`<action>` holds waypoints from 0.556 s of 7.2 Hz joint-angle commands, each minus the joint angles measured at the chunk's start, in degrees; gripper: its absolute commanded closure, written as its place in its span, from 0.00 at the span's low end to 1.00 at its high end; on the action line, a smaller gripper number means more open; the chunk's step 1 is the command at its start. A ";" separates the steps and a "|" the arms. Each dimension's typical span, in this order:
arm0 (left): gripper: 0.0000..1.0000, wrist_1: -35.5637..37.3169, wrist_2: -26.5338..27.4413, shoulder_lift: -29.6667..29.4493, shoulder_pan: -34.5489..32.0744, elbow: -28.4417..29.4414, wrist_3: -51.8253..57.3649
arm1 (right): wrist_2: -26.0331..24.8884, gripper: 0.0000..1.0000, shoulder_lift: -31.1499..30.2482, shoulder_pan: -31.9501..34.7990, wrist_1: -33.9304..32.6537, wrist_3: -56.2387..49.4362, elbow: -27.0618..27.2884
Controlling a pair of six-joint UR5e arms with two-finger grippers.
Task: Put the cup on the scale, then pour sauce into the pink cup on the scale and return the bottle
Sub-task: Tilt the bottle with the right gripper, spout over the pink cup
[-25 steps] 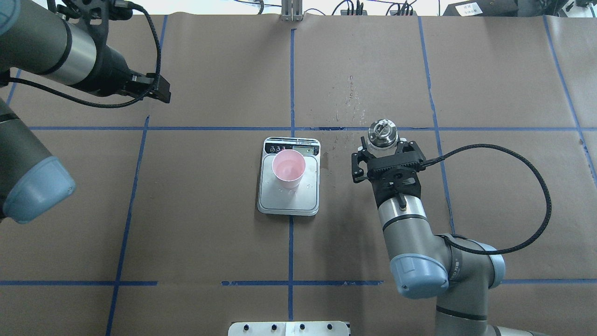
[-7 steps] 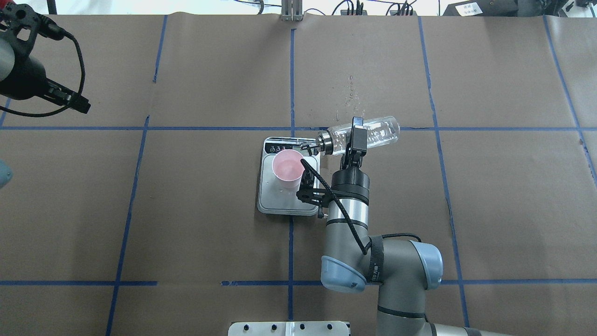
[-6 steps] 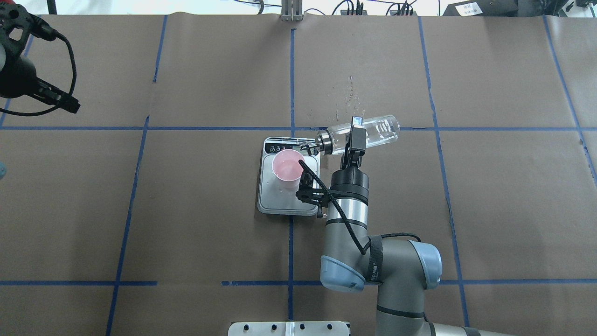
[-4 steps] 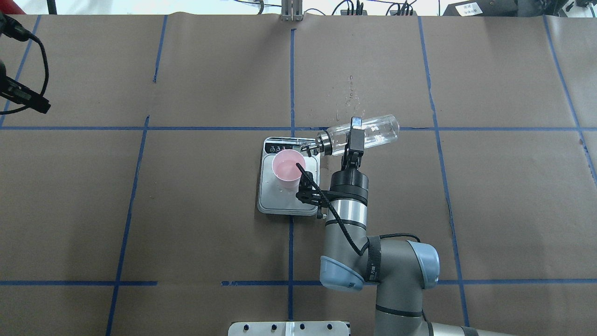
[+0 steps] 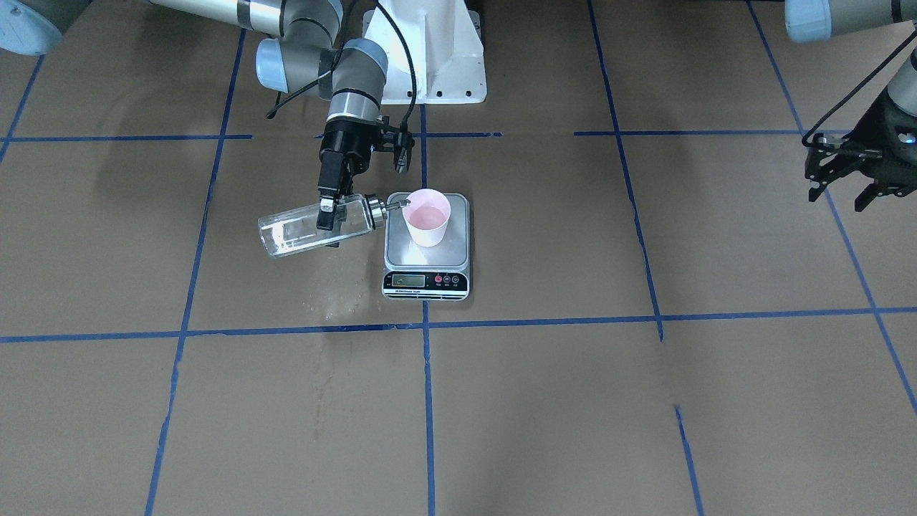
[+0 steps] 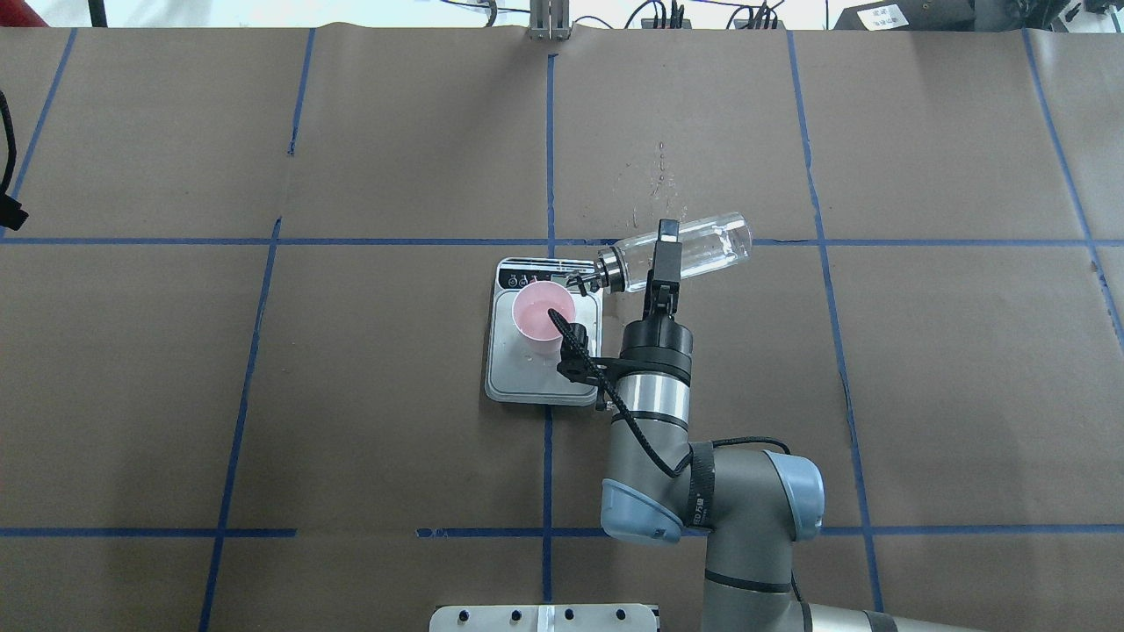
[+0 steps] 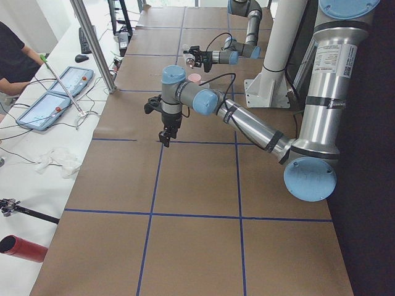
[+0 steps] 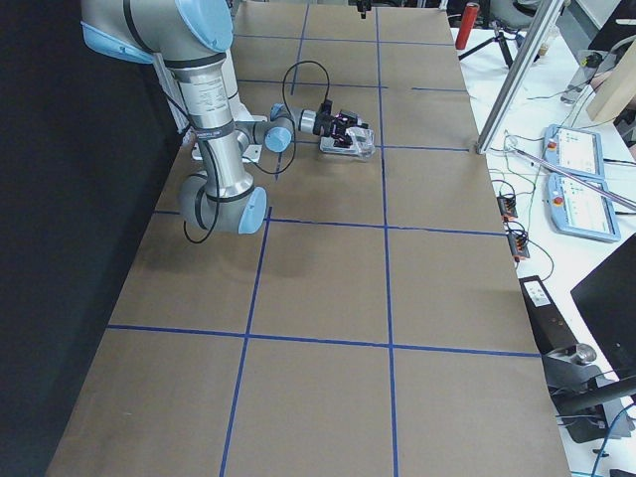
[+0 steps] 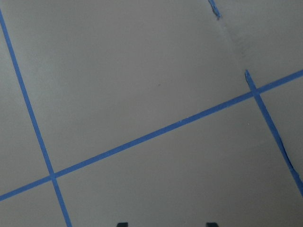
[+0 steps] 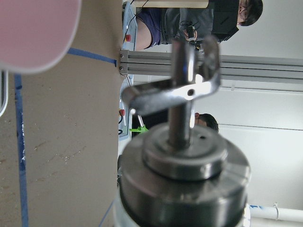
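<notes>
Now the right claw [image 6: 664, 259] squeezes the bottle [image 6: 716, 246], lying sideways mid-frame, top pointing left at the cup [image 6: 532, 312].

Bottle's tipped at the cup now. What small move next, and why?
Probably tip the bottle slightly steeper with the right gripper: it lies almost level, its spout just at the rim of the pink cup on the scale.
</notes>
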 commanded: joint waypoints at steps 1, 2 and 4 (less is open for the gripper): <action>0.37 -0.25 -0.07 1.29 0.00 -0.27 0.42 | -1.40 1.00 0.68 0.01 -0.04 -4.10 -1.19; 0.37 -0.25 -0.07 1.29 -0.09 -0.27 0.42 | -2.45 1.00 0.77 -0.08 0.05 -5.26 -1.19; 0.37 -0.07 -0.07 1.37 -0.09 -0.80 0.42 | -4.30 1.00 0.86 -0.17 0.05 -8.85 -1.72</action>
